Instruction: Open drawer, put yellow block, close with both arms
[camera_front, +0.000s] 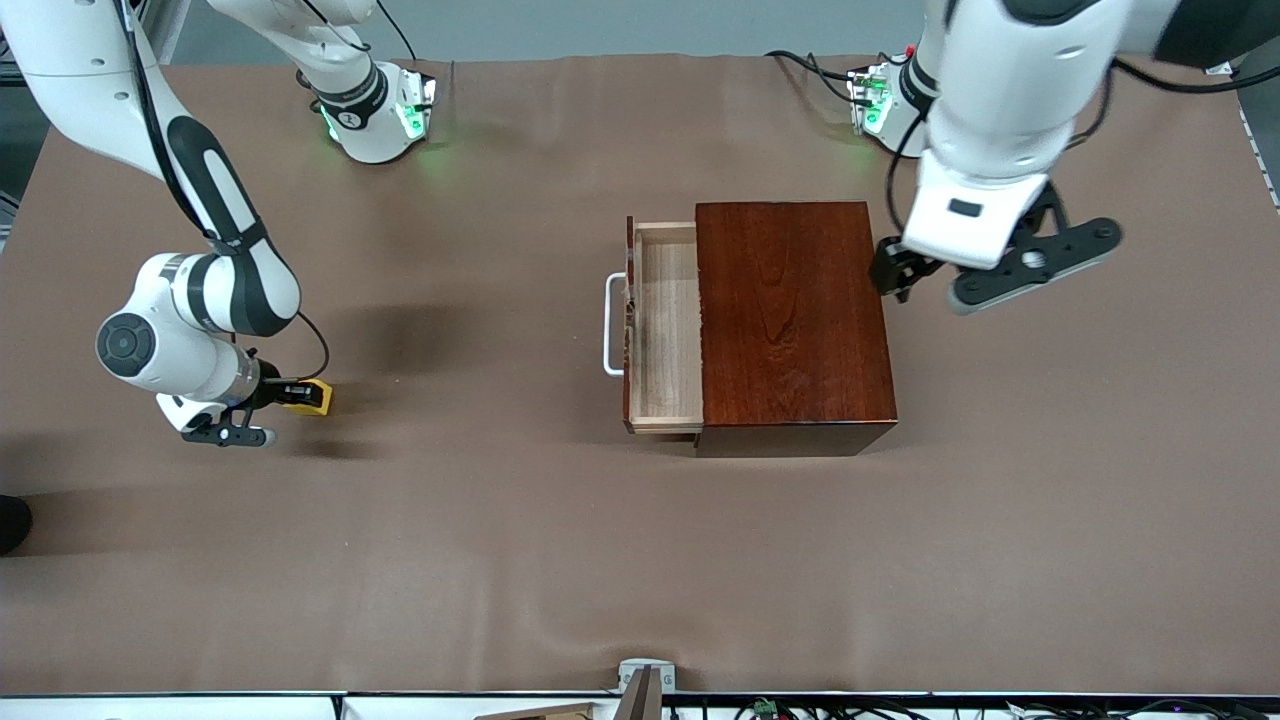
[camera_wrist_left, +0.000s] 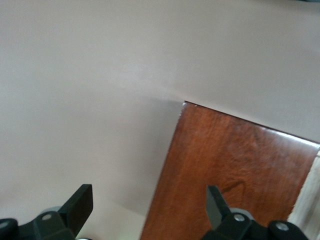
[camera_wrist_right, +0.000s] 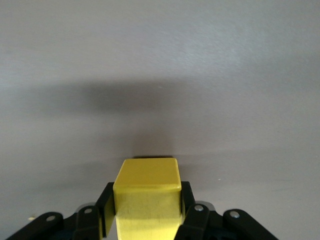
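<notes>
1. Starting at the right arm's end of the table: the right gripper is down low by the brown table cover, and its fingers are squeezed in on the yellow block, one on each side. In the right wrist view the block sits snug between the two black fingers, top face clear. Can't really tell whether the block is resting on the cover or lifted a hair off it.
2. Around the middle sits the drawer, pulled partway out of the box toward the right arm's end. The pale wood tray looks bare inside, and the white handle sticks out of its dark front. The block is well apart from the drawer, about as near to the front camera as the drawer's nearer corner.
3. The glossy dark box is upright, top face showing wood grain. In the left wrist view you get one corner of that top with the cover next to it.
4. At the left arm's end, the left gripper hangs in the air just beside the box's closed end, over the edge of it. Its fingers are spread wide with nothing between them.
</notes>
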